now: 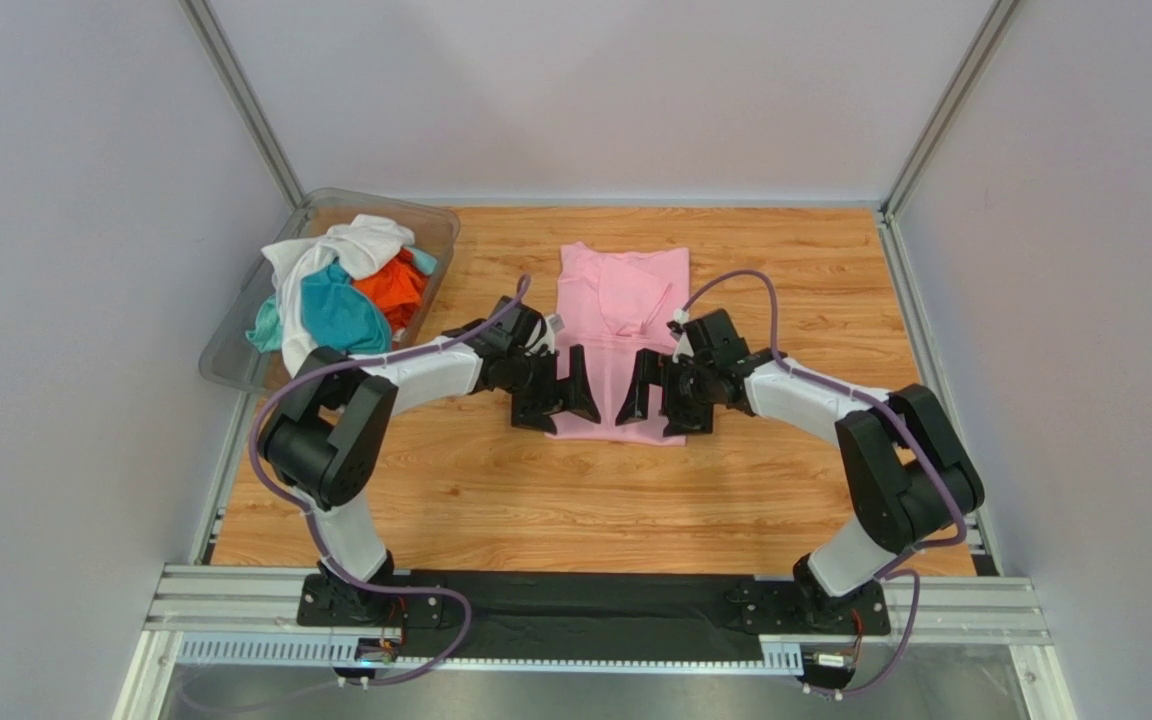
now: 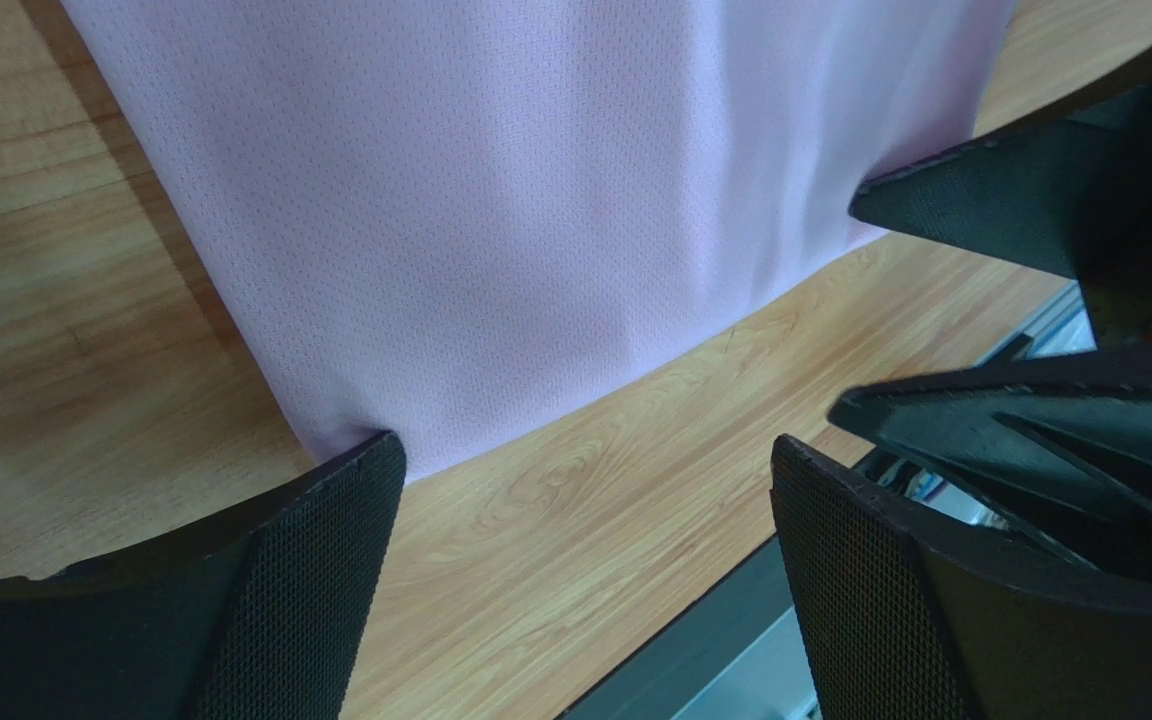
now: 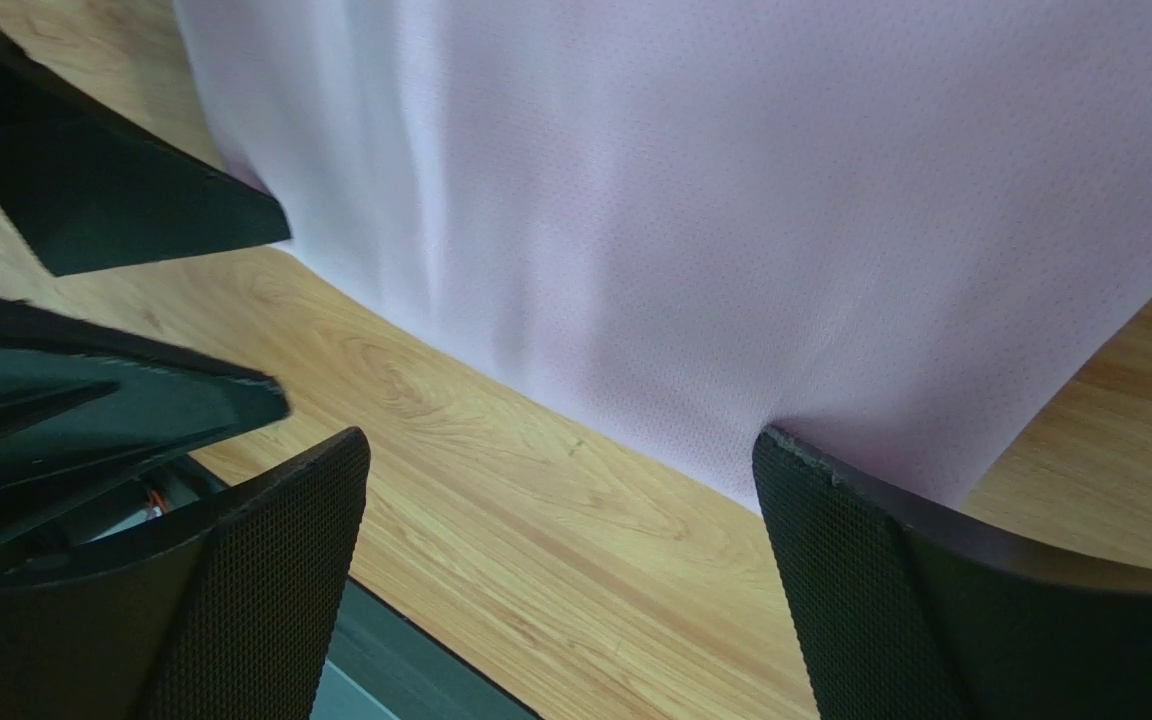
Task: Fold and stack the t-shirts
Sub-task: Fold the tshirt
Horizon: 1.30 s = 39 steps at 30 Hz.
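Observation:
A light pink t-shirt (image 1: pixel 621 308) lies flat on the wooden table, sleeves folded in, its hem toward the arms. My left gripper (image 1: pixel 563 393) is open over the hem's left corner. My right gripper (image 1: pixel 660 398) is open over the hem's right corner. In the left wrist view the pink cloth (image 2: pixel 537 210) lies past the open fingers (image 2: pixel 312 585), one finger at its corner. In the right wrist view the shirt (image 3: pixel 778 225) lies the same way, one finger (image 3: pixel 898 600) at its corner. White, teal and orange shirts (image 1: pixel 339 293) are heaped at the far left.
A clear plastic bin (image 1: pixel 432 228) at the far left holds the heap of shirts. The wooden table (image 1: pixel 597 495) is bordered by grey walls and a metal rail at the near edge. The two grippers are close together.

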Each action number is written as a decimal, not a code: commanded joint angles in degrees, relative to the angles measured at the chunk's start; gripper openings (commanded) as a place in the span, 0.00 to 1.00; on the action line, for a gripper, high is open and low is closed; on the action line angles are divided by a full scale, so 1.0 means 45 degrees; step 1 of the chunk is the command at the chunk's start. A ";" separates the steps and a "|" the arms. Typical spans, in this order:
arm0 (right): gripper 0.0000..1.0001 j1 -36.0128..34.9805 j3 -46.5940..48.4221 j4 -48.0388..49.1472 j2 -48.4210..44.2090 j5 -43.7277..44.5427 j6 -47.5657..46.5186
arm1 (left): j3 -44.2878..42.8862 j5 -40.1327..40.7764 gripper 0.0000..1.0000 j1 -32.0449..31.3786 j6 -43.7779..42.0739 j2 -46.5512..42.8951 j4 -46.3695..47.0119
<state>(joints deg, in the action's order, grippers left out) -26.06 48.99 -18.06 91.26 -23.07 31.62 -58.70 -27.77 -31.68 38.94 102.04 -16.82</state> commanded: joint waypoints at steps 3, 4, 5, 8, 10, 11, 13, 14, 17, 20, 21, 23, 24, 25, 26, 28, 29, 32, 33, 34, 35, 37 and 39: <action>1.00 -0.0028 -0.0613 0.0069 0.0227 0.0400 -0.0444 | 0.1517 0.1053 1.00 -0.0069 -0.0196 -0.0290 -0.0364; 1.00 -0.0028 -0.0710 0.0088 0.0208 0.0439 -0.0424 | 0.1656 0.1034 1.00 -0.0069 -0.0157 -0.0409 -0.0325; 1.00 -0.0028 -0.0963 0.0050 0.0130 0.0420 -0.0366 | 0.1792 0.1092 1.00 -0.0069 -0.0157 -0.0661 -0.0286; 1.00 -0.0028 -0.1587 0.0166 -0.0202 0.0302 -0.0269 | 0.2417 0.1190 1.00 -0.0127 -0.0137 -0.1053 -0.0306; 1.00 -0.0125 -0.1998 0.0225 -0.0786 0.0302 -0.0093 | 0.2944 0.1268 1.00 -0.0225 -0.0060 -0.1463 -0.0286; 1.00 -0.0184 -0.2174 0.0206 -0.1001 0.0283 -0.0054 | 0.3159 0.1346 1.00 -0.0361 -0.0001 -0.1619 -0.0305; 1.00 -0.0340 -0.2780 0.0148 -0.1760 0.0205 0.0141 | 0.3764 0.1599 1.00 -0.0556 0.0193 -0.2068 -0.0305; 1.00 -0.0399 -0.2994 0.0128 -0.2075 0.0185 0.0220 | 0.3940 0.1659 1.00 -0.0751 0.0291 -0.2225 -0.0325; 1.00 -0.0730 -0.3640 -0.0203 -0.3383 0.0243 0.0571 | 0.4683 0.1776 1.00 -0.1180 0.0720 -0.2986 -0.0344; 1.00 -0.1180 -0.3914 -0.0886 -0.4945 0.0536 0.0806 | 0.5191 0.1991 1.00 -0.1513 0.1130 -0.4252 -0.0597; 1.00 -0.1297 -0.3876 -0.1352 -0.5393 0.0575 0.0806 | 0.5308 0.2049 1.00 -0.1592 0.1210 -0.4567 -0.0695; 1.00 -0.1395 -0.3681 -0.1784 -0.6581 0.0674 0.0787 | 0.5290 0.2263 1.00 -0.1845 0.1307 -0.5559 -0.1181; 1.00 -0.1434 -0.3564 -0.2038 -0.6937 0.0674 0.0729 | 0.5212 0.2361 1.00 -0.1924 0.1385 -0.5914 -0.1339; 1.00 -0.1454 -0.3215 -0.2601 -0.7270 0.0809 0.0612 | 0.5173 0.2440 1.00 -0.1982 0.1386 -0.6266 -0.1476; 1.00 -0.1473 -0.2999 -0.2916 -0.7872 0.0907 0.0360 | 0.5115 0.2402 1.00 -0.2099 0.1328 -0.6888 -0.1535; 1.00 -0.1493 -0.2415 -0.3947 -0.8403 0.1470 0.0124 | 0.5114 0.2324 1.00 -0.2140 0.1211 -0.7400 -0.1729; 1.00 -0.1493 -0.2237 -0.4322 -0.8618 0.1687 0.0084 | 0.4998 0.2420 1.00 -0.2139 0.1172 -0.7750 -0.1983; 1.00 -0.1493 -0.1768 -0.5261 -0.9381 0.2449 0.0063 | 0.4686 0.3355 1.00 -0.2139 0.1016 -0.8337 -0.3368; 1.00 -0.1493 -0.1805 -0.5340 -0.9692 0.2528 0.0161 | 0.4626 0.3745 1.00 -0.2139 0.1073 -0.8494 -0.3739; 1.00 -0.1493 -0.1844 -0.5322 -0.9772 0.2336 0.0181 | 0.4626 0.4387 1.00 -0.2139 0.1151 -0.8631 -0.4284; 1.00 -0.1493 -0.2096 -0.5186 -0.9812 0.2121 0.0181 | 0.4703 0.4684 1.00 -0.2139 0.1210 -0.8903 -0.4483; 1.00 -0.1474 -0.2332 -0.5068 -0.9560 0.1808 0.0259 | 0.4801 0.5095 1.00 -0.2139 0.1386 -0.9081 -0.4835; 0.98 -0.1474 -0.2624 -0.4835 -0.9228 0.1515 0.0357 | 0.5113 0.5272 1.00 -0.2139 0.1503 -0.9218 -0.4856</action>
<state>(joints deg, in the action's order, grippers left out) -32.51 38.94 -38.98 47.92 -15.05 32.97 -36.10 -8.58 -41.19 44.62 62.13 -34.39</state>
